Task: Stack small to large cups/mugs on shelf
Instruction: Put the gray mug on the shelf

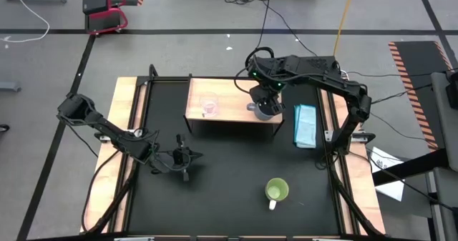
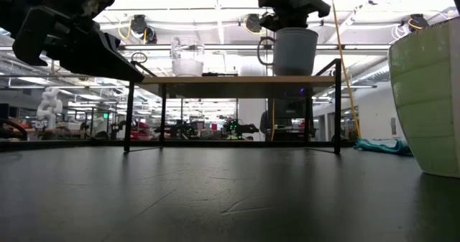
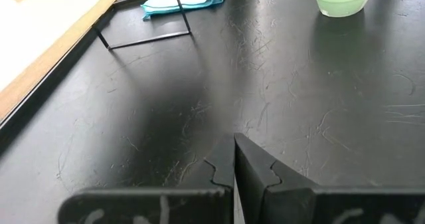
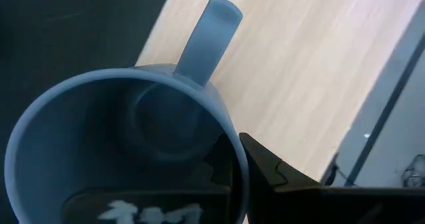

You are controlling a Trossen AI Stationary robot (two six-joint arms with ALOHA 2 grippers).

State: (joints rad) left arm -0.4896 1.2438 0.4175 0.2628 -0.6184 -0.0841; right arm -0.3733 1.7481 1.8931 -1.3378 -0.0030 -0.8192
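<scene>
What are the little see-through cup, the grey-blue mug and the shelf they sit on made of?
The see-through cup looks like clear glass: the board shows through it. The grey-blue mug, pinched at its rim by the right end effector, seems matte glazed ceramic, though plastic is possible. The shelf has a pale wood-grain top on thin black legs, probably metal.

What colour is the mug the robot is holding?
Grey-blue mug, clearest in the right wrist view.

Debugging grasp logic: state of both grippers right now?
Left gripper: shut, empty, low over the black table top.
Right gripper: shut on the rim of the grey-blue mug, at the shelf.
</scene>
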